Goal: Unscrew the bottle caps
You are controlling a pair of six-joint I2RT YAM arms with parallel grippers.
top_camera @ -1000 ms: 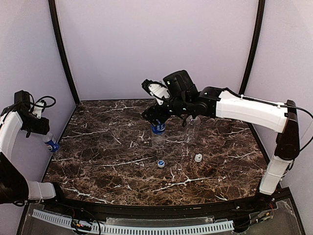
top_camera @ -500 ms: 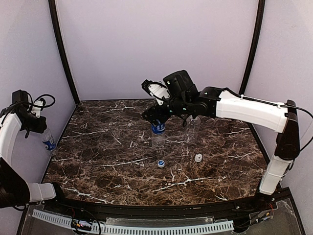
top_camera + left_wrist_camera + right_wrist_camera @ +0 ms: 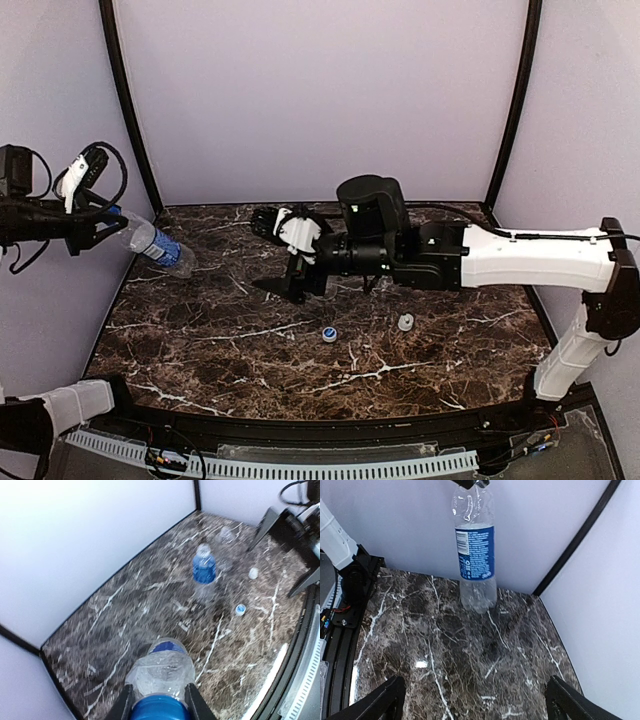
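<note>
My left gripper [image 3: 100, 218] is shut on the dark blue cap [image 3: 160, 709] of a blue-labelled bottle [image 3: 158, 247]. It holds the bottle tilted in the air over the table's far left; the bottle also shows in the right wrist view [image 3: 475, 555]. My right gripper [image 3: 263, 254] is open wide and empty, facing left toward that bottle, with its fingers [image 3: 387, 697] far apart. A second blue-labelled bottle [image 3: 204, 574] and a plain bottle [image 3: 225, 535] stand mid-table, mostly hidden behind my right arm in the top view. Two loose caps lie on the table: a white one [image 3: 405, 322] and a blue-and-white one [image 3: 328, 335].
The dark marble table [image 3: 200, 340] is walled by pale panels with black corner posts [image 3: 125, 110]. My right arm [image 3: 500, 250] stretches across the table's middle from the right.
My left arm has lifted its bottle from the left edge and tilted it out over the table. My right gripper has left the middle bottle, swung slightly higher and left, and stayed wide open.
</note>
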